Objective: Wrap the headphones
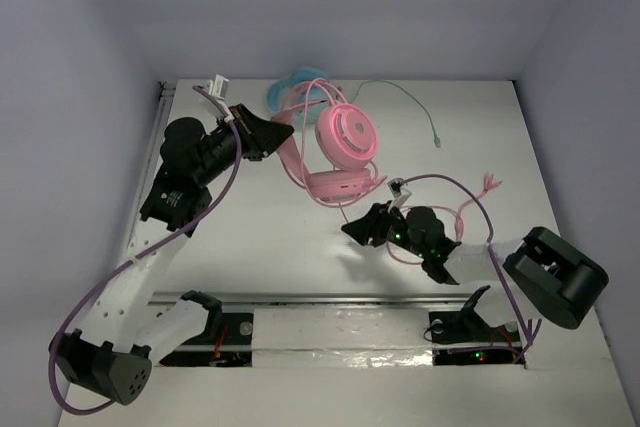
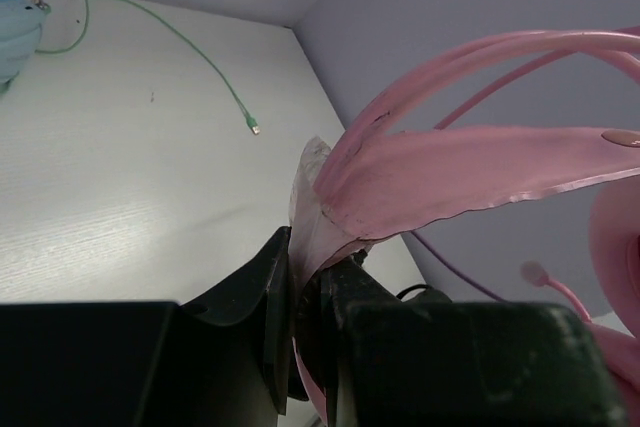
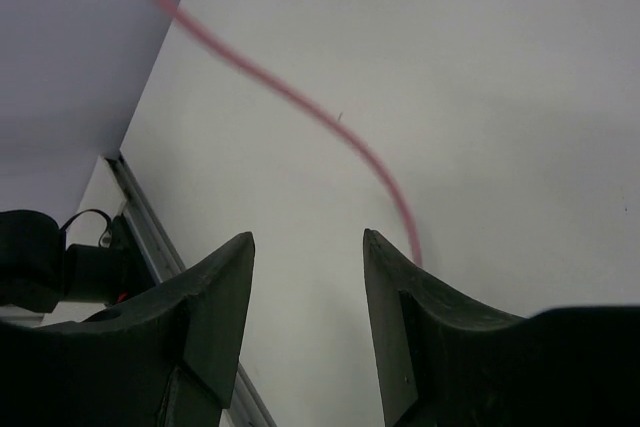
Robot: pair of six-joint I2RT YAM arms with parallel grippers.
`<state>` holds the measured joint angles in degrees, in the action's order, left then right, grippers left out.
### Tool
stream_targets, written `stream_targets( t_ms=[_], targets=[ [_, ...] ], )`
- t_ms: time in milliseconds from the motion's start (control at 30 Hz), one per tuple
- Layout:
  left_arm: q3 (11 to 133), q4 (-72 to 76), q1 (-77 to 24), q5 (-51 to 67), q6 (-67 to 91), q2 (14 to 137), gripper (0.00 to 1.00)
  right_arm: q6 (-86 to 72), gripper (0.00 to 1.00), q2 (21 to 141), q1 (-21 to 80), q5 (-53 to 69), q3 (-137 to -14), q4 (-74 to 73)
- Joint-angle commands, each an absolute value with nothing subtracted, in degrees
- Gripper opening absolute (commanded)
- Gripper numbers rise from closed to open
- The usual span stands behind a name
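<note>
Left jaws pinching headphones [image 1: 347, 137] by headband [image 2: 480, 162], right jaws spread near pink cable [image 3: 300, 102]

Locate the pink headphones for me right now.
Top view: the pink headphones are at the far middle of the table, their headband pinched by the left gripper, with the light blue headphones just behind them.

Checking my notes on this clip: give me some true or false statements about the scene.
The left end effector is shut on the headband of the pink over-ear headphones. True.
The right end effector grips the thin pink cable. False: it is open and empty; the cable passes beside it.
The thin green cable is wound round the pink headphones. False: it trails loose across the white table.
Light blue headphones lie beyond the pink ones. True.
</note>
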<state>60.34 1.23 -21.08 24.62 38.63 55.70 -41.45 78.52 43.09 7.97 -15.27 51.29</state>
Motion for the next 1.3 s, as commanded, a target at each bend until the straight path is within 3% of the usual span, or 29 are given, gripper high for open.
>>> stream_targets(
  t_ms=[0,267,400,433,533,567,600,667,733,900,1267],
  targets=[
    [61.08,11.07,-20.39,24.44,44.65,53.61,0.0,-42.37,0.54,78.48,43.07,9.4,-14.67,59.16],
    [60.91,12.31,-20.39,25.75,45.8,54.14,0.0,-43.33,0.58,89.2,43.07,12.66,-17.49,66.97],
    [62.57,7.3,-20.39,22.6,41.85,53.53,0.0,-42.54,0.56,83.53,43.07,10.38,-16.7,65.13],
    [62.75,6.51,-20.39,22.5,41.14,53.53,0.0,-42.28,0.53,81.93,43.07,9.5,-16.35,63.82],
    [62.93,4.05,-20.39,21.45,39.11,53.44,0.0,-39.21,0.23,75.88,43.07,3.1,-18.27,54.99],
    [62.84,3.35,-20.39,21.45,38.42,53.52,0.0,-36.68,0.24,75.24,43.07,0.12,-21.5,49.89],
    [63.02,2.73,-20.39,21.27,38.41,53.61,0.0,-34.48,0.32,75.23,43.07,-2.26,-23.62,49.83],
    [63.28,0.97,-20.39,20.92,37.18,53.53,0.0,-29.82,0.63,77.6,41.75,-2.55,-28.54,43.17],
    [63.72,0.09,-20.39,20.48,36.39,53.35,0.0,-24.89,0.75,81.01,39.48,-2.29,-34.24,40.0],
    [66.09,-4.04,-20.39,20.57,34.98,52.65,0.0,-18.82,0.75,89.55,34.72,7.89,-41.83,40.08],
    [68.9,-7.73,-20.39,20.66,34.54,50.54,0.0,-18.63,0.7,105.02,34.72,12.39,-48.6,45.96]
  ],
)
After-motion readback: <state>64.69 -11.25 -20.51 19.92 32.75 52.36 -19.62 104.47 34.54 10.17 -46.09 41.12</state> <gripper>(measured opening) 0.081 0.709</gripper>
